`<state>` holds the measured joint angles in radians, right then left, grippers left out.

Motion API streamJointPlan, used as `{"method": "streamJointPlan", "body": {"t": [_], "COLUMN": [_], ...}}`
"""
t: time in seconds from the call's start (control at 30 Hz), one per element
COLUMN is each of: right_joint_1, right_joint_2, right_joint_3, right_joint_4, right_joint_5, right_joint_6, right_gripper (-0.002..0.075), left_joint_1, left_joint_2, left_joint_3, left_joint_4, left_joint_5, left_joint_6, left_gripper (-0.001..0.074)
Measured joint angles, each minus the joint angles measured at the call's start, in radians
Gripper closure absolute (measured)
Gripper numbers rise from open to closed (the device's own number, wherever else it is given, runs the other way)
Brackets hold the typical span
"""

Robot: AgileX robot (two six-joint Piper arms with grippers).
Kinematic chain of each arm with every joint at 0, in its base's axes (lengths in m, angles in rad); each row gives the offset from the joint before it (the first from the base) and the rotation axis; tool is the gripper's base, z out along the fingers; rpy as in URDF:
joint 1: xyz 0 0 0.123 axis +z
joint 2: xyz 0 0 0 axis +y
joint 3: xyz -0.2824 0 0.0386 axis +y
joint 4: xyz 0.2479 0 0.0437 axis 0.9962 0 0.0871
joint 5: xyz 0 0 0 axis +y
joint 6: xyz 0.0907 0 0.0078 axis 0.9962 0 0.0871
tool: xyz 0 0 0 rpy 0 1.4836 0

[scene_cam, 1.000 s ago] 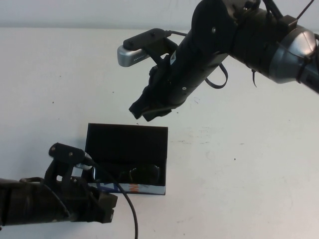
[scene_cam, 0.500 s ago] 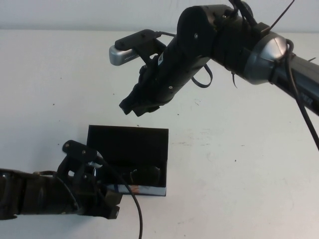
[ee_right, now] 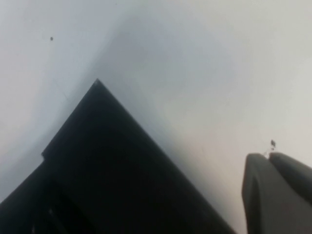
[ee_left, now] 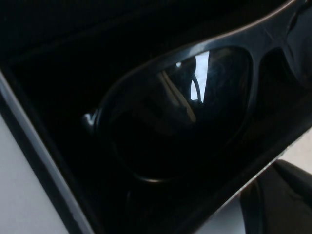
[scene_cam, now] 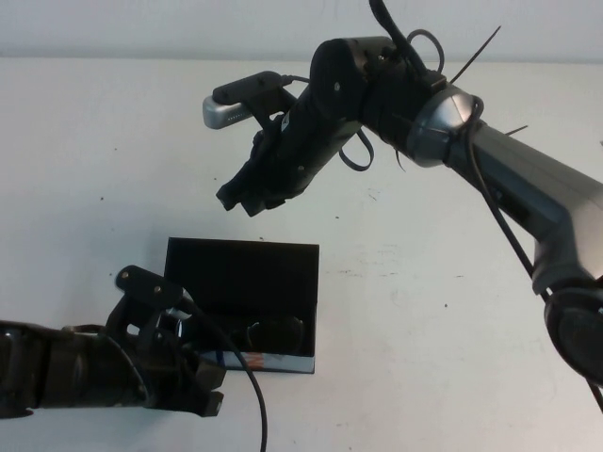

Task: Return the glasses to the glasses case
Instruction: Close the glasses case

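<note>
The black glasses case (scene_cam: 240, 268) lies open on the white table, its flat lid stretched out on the far side. The dark glasses (scene_cam: 273, 331) lie inside it, towards the patterned front side. In the left wrist view a dark lens and frame (ee_left: 180, 112) fill the picture inside the case rim (ee_left: 44, 161). My left gripper (scene_cam: 205, 384) sits low at the case's front left corner. My right gripper (scene_cam: 243, 200) is shut and empty, in the air above the table just beyond the lid. The right wrist view shows its closed tips (ee_right: 269, 155) and the lid's corner (ee_right: 122, 180).
The white table (scene_cam: 452, 311) spreads all round the case. A black cable (scene_cam: 247, 395) runs from my left arm across the case's front left corner. My right arm (scene_cam: 490, 169) reaches in from the right, high over the table.
My right gripper has moved left and farther from the case, staying shut. My left gripper has shifted a little right, closer to the case's front corner. The glasses have stayed in the case.
</note>
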<state>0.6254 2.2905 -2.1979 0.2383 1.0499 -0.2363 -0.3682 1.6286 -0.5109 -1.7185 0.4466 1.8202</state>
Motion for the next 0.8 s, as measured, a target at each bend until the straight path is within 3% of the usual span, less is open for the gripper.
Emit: {"method": "streamJointPlan", "body": {"t": [0.8], "right_joint_1": [-0.018], "right_joint_2": [0.11], "right_joint_3": [-0.075], "right_joint_4": [0.043], "right_joint_5": [0.09], "right_joint_6": [0.004], "right_gripper": [0.0737], "left_joint_1": [0.0], "left_joint_2": [0.0], "left_joint_3": [0.0], "left_joint_4": [0.0], "left_joint_5": [-0.001], "left_joint_6": [0.002], "left_gripper": [0.0735]}}
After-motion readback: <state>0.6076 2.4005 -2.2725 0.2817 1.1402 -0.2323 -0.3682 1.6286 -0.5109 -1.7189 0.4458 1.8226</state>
